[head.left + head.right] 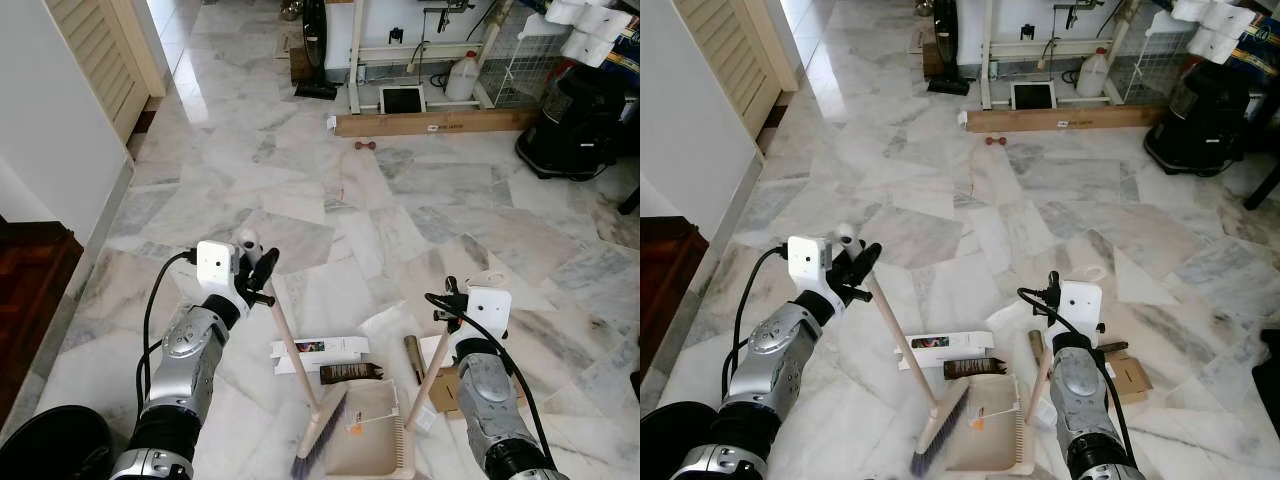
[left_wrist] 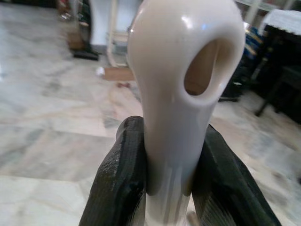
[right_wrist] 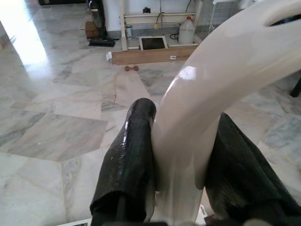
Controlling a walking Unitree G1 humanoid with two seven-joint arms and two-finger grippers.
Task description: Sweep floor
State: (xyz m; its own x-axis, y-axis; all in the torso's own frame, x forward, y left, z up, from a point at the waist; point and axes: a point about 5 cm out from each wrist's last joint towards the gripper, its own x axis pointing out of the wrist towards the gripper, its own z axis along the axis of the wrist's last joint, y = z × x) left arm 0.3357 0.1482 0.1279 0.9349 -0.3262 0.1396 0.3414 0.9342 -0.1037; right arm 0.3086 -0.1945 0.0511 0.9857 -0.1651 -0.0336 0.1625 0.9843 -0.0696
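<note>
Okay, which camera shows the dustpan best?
The left eye view: the whole beige dustpan lies on the marble floor, its handle rising to the right claw, the broom head at its edge. The right eye view shows the same scene. The right wrist view shows just the handle top between black fingers.

On the marble floor (image 1: pixel 400 200) the broom (image 1: pixel 318 425) leans left of the dustpan (image 1: pixel 368 430), a flat box (image 1: pixel 320 349) just behind them, a wooden plank (image 1: pixel 435 122) far beyond.

Beige dustpan (image 1: pixel 365 440), grey-veined white marble floor (image 1: pixel 400 200)
</note>
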